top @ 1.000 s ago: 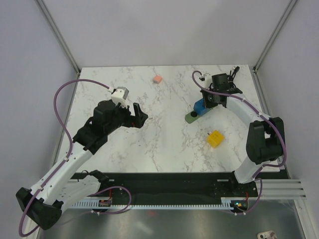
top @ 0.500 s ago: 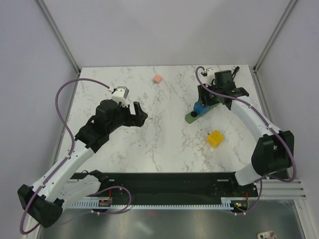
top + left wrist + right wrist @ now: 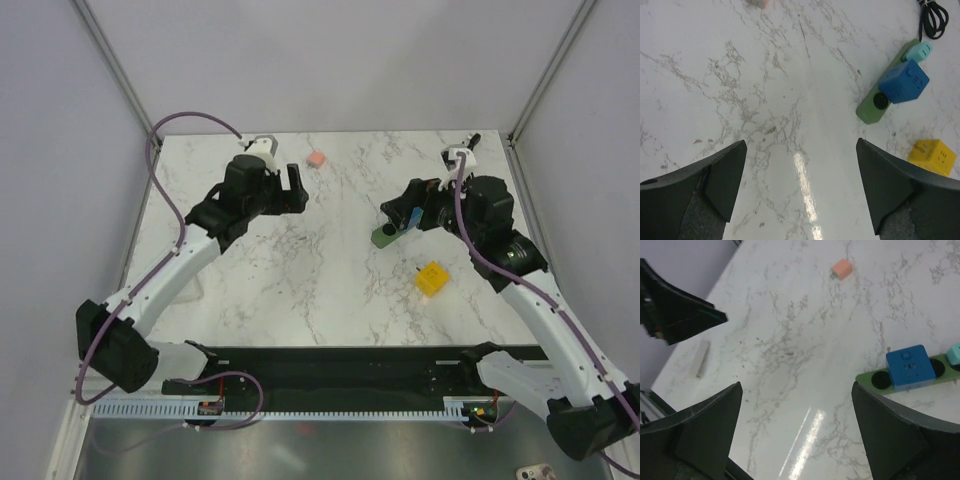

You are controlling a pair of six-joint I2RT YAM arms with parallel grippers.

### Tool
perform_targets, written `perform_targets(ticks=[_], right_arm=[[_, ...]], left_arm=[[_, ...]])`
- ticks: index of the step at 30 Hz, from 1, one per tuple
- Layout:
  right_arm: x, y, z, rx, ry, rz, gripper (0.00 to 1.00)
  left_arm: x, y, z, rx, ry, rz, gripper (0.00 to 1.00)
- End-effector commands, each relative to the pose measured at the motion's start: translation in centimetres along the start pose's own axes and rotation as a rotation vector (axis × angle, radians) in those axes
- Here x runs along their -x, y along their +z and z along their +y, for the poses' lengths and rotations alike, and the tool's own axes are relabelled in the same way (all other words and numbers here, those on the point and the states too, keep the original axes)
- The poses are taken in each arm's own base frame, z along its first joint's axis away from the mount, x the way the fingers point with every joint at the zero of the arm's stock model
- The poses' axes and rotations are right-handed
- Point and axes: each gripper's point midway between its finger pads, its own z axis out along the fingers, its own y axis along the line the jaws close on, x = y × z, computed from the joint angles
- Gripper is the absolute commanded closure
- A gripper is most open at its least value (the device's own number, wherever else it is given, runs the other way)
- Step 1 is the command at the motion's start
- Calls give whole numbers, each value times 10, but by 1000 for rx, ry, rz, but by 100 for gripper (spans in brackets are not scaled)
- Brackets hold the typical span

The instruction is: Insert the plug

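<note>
left gripper (image 3: 800, 145): jaws wide apart, holding nothing, over the counter (image 3: 790, 100) | right gripper (image 3: 797, 387): same deal, spread and empty | pink plug (image 3: 317, 158): lying loose near the far edge, well apart from the green power strip (image 3: 383, 238) | blue cube (image 3: 903, 81) + teal plug (image 3: 918, 51): sitting on the strip | yellow cube (image 3: 432, 278): loose near it

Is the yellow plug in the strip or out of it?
Out. The yellow plug lies on the table, apart from the green strip.
</note>
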Motion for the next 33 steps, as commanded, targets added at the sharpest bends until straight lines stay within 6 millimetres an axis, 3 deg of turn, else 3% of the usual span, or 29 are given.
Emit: perform_targets(ticks=[1,2,3,4,5,6,7,8,9,10,11,12,13,14,17,20,23,25,29,33], right_arm=[[17,-21,27,109,102,-113,2],[22,-27,31,127,108,-145,2],[29,-41,37,146,101,-185,2],[28,-45,39,156,102,-195,2],[30,-51,41,164,90,-213,2],[35,-61,44,173,78,-243,2],[36,-66,44,169,70,-258,2],[38,-68,41,153,63,-274,2],[40,-74,42,152,57,-294,2],[39,-75,40,145,58,-300,2],[40,-78,39,137,62,-315,2],[39,-78,38,134,69,-314,2],[39,-79,39,138,72,-321,2],[40,-79,41,151,73,-321,2],[38,-75,50,179,57,-300,2],[38,-72,54,190,39,-291,2],[38,-72,56,195,35,-292,2],[40,-74,57,198,39,-296,2],[43,-78,61,210,36,-302,2],[44,-80,65,222,30,-301,2]], left_arm=[[48,29,8,54,-35,-91,3],[51,39,8,55,-35,-86,4],[68,44,8,56,-38,-113,4],[61,67,14,79,-21,-82,4],[65,77,16,87,-11,-87,4],[82,83,13,85,-1,-116,4],[67,111,22,113,33,-64,4],[83,117,18,110,45,-89,4],[81,131,22,122,61,-72,4],[62,159,31,142,100,-11,4],[73,168,29,146,120,-11,4],[72,180,35,172,157,3,5],[46,208,47,205,175,71,5],[65,214,43,209,183,36,6],[51,247,57,248,207,77,6],[36,276,71,275,232,98,6],[33,290,79,296,285,97,6],[19,304,85,301,317,122,6],[20,316,85,275,369,100,6],[9,333,79,206,410,93,10]])
